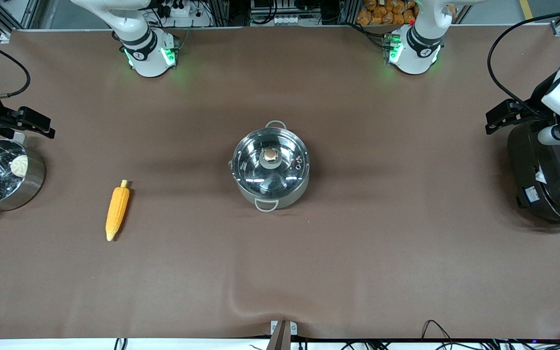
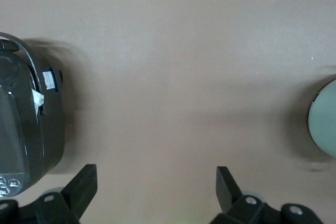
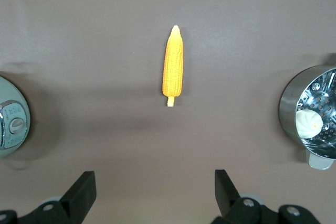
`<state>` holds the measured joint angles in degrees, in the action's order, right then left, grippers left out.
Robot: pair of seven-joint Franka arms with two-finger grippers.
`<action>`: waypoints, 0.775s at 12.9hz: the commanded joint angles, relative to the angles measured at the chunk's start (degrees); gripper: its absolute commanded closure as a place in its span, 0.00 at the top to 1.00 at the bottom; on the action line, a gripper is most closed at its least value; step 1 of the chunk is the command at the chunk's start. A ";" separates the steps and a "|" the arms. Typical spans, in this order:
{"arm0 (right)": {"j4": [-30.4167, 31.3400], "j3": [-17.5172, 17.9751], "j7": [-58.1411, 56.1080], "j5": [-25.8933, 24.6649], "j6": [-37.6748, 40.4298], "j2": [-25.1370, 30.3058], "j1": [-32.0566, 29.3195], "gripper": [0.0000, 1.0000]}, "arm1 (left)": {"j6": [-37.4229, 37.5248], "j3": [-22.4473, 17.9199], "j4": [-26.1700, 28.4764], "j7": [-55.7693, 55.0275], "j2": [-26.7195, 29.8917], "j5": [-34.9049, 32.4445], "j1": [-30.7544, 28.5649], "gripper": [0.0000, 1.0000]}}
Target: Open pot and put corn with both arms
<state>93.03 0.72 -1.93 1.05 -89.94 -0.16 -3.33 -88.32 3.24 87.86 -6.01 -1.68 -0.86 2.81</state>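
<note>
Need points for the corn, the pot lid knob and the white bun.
corn [image 1: 117,210]: front view, middle of the cob.
pot lid knob [image 1: 270,155]: front view, top of the bronze knob on the glass lid.
white bun [image 3: 308,123]: right wrist view, centre of the bun in the steamer pot [image 3: 287,106].

A yellow-orange corn cob [image 1: 117,210] with a pale stub lay at eight o'clock from the pale mint-green pot [image 1: 270,167], whose clear glass lid [image 1: 270,164] carried a bronze knob [image 1: 270,155]. The table's covering [image 1: 358,253] was plain brown. A white bun [image 1: 19,166] sat in the perforated steel steamer [image 1: 3,177]. The big cooker [image 1: 552,175] was black.
</note>
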 commanded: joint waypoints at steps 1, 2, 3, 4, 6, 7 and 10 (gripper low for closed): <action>0.06 0.60 -0.70 -0.52 0.55 1.48 0.07 1.00 | 1.21 0.28 -0.94 -1.19 -0.08 0.68 -0.35 1.00; -0.21 0.60 -0.70 -0.61 0.46 1.48 0.77 1.00 | 1.22 0.28 -1.11 -1.28 0.01 0.68 -0.35 1.00; -0.30 0.52 -0.70 -0.52 0.81 1.48 0.78 1.00 | 1.22 0.28 -1.20 -1.28 -0.08 0.33 -0.18 1.00; -0.39 0.51 -0.70 -0.61 1.68 1.48 0.78 1.00 | 1.22 0.37 -1.20 -1.28 -0.08 0.33 -0.18 1.00; -0.30 0.34 -0.62 -0.52 2.04 1.48 0.52 1.00 | 1.22 0.37 -1.29 -0.93 -0.16 0.33 0.08 1.00; -0.30 0.34 -0.62 -0.52 2.22 1.48 0.60 1.00 | 1.22 0.37 -1.29 -0.49 -0.25 0.33 -0.18 1.00; -0.39 0.25 -0.44 -0.26 2.22 1.39 0.25 1.00 | 1.13 0.98 -1.29 -1.45 -1.48 0.68 0.87 1.00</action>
<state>92.50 1.09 -2.15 1.05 -88.39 0.42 -2.74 -88.19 3.51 87.73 -6.02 -2.06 -0.86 3.13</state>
